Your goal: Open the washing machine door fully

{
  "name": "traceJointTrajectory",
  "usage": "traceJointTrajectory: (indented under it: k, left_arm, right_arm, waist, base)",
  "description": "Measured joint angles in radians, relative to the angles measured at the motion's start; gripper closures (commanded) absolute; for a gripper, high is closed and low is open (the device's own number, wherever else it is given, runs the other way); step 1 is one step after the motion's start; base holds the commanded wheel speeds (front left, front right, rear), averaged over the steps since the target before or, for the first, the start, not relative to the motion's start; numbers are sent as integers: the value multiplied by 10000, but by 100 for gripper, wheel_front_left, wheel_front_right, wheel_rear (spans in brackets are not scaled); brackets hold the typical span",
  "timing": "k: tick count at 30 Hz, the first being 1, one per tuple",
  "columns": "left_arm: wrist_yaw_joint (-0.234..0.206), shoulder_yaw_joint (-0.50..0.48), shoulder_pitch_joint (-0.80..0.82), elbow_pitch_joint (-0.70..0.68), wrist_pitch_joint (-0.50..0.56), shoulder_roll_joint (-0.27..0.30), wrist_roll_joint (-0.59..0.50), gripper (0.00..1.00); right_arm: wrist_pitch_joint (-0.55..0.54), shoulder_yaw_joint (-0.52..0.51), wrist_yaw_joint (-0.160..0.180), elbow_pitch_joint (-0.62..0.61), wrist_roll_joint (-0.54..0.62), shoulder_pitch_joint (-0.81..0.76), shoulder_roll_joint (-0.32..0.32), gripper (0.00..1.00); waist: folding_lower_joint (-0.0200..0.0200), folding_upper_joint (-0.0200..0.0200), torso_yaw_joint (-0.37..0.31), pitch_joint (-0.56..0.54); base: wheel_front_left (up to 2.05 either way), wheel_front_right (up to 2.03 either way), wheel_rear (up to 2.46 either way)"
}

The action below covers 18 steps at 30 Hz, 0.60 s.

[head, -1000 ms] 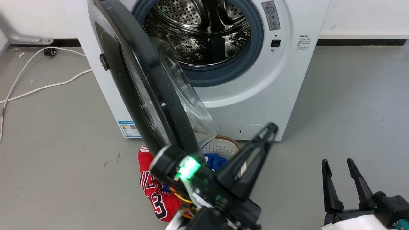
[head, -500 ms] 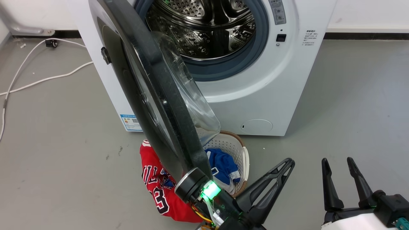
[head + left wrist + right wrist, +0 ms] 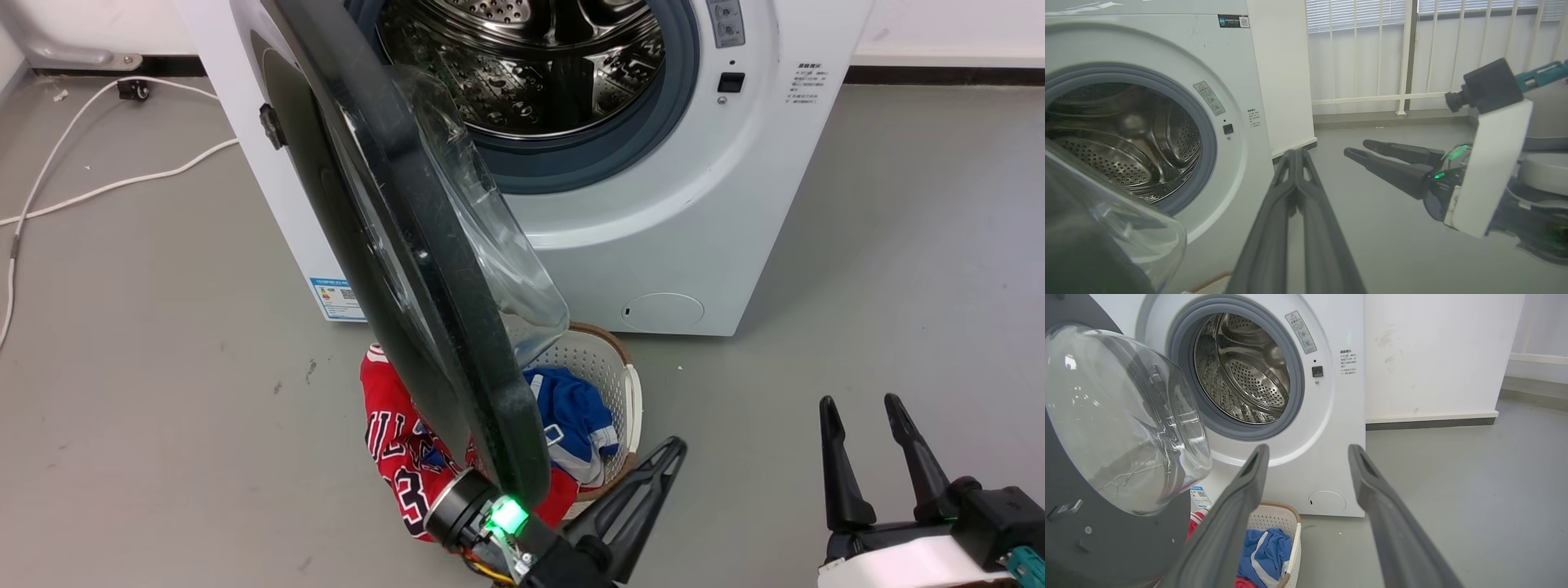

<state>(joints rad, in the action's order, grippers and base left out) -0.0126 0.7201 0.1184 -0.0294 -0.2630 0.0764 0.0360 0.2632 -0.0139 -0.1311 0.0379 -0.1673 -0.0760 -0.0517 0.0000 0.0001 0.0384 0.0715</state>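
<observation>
The white washing machine (image 3: 678,220) stands at the top of the head view, its steel drum (image 3: 531,73) exposed. The washing machine door (image 3: 424,269) hangs swung out to the left, edge-on to me, its clear glass bowl (image 3: 490,245) bulging toward the drum. My left gripper (image 3: 673,447) is shut on nothing, low and just right of the door's bottom edge, apart from it. My right gripper (image 3: 859,402) is open at the lower right, well clear of the machine. The right wrist view shows the door's bowl (image 3: 1118,416) at left and the open right gripper (image 3: 1307,448).
A white laundry basket (image 3: 629,400) with a blue garment (image 3: 571,416) sits under the door, and a red jersey (image 3: 400,449) lies beside it. A white cable (image 3: 98,188) runs over the grey floor at left. The left wrist view shows the right gripper (image 3: 1356,147) and a railed window (image 3: 1404,61).
My left gripper has drawn back and down toward the bottom of the head view, still shut. The camera has shifted slightly. The door's angle and the right gripper look unchanged.
</observation>
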Motion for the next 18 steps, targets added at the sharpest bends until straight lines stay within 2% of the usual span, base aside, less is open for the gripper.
traceJointTrajectory:
  k: [18]
  left_arm:
    - [-50, -1513, -149, 1450, 0, -173, 506, 100]
  right_arm:
    - [0, 36, 2, 213, -2, 53, 0, 0]
  waist:
    - [0, 0, -13, -62]
  base:
    - [0, 0, 0]
